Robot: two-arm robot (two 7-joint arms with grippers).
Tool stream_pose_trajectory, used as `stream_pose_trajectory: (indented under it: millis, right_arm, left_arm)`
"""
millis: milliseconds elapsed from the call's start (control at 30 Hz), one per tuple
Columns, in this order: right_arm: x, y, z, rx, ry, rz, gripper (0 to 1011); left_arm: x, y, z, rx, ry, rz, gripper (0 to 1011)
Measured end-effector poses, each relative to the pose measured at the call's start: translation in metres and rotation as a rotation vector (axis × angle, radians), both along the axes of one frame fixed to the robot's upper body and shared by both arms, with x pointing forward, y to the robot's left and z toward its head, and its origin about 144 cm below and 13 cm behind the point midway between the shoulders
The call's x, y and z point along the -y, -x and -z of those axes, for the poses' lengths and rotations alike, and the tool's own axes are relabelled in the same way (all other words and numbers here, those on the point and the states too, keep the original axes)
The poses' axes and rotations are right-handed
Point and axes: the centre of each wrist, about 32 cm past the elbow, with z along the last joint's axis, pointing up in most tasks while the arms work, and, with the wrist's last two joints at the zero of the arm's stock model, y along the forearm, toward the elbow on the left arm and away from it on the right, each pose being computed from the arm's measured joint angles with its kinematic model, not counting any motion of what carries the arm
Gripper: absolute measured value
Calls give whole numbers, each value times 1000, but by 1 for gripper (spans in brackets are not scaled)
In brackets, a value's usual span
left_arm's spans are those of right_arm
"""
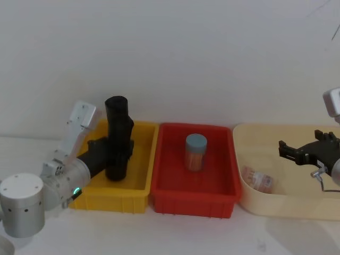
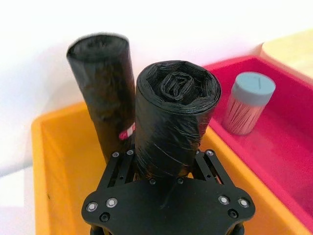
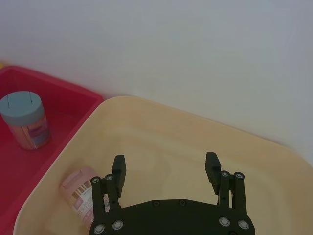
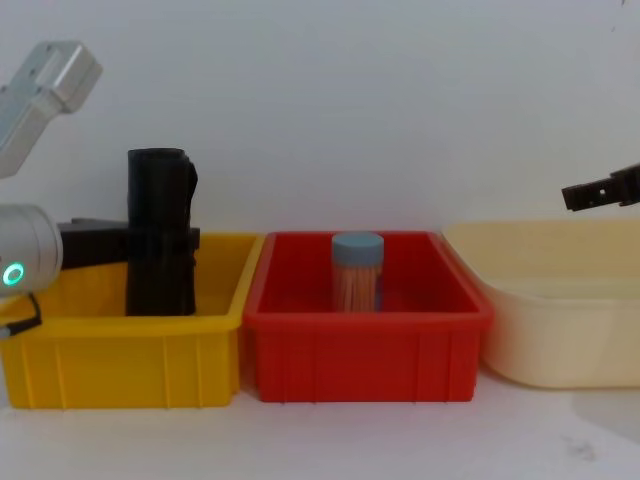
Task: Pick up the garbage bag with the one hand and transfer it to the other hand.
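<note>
Since the handover runs from one arm to the other, what counts is that the bag stands upright between the fingers of the left hand, its long axis vertical and crosswise to the hand's reach. The fingers press on both flanks at about mid-height, so the hand is clenched on it. I cannot tell whether the bag's base rests on the floor of the yellow bin. Just beyond the hand's grip, close against the bag, stands a second roll with a small red-and-white label. The right hand hangs well apart, spread and empty above the cream tub, with the red bin and its jar between the two hands. I judge that a straight lift must clear the bin wall first, and the bag's free upper part leaves room for the right hand to grip above the left. Bins and tub stand in a row on a white tabletop.
</note>
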Motion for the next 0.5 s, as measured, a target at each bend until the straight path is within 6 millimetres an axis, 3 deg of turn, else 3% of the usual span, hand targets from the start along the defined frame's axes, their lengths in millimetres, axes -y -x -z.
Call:
stream_pose_trajectory:
  millis: [267,500]
  right_arm:
    - [0,0,0,0,0,0,999]
    - [0,0,0,0,0,0,999]
  left_arm:
    - [4,-2,-22,60,5,21,410]
    - [10,-5,-53,135,23,50,403]
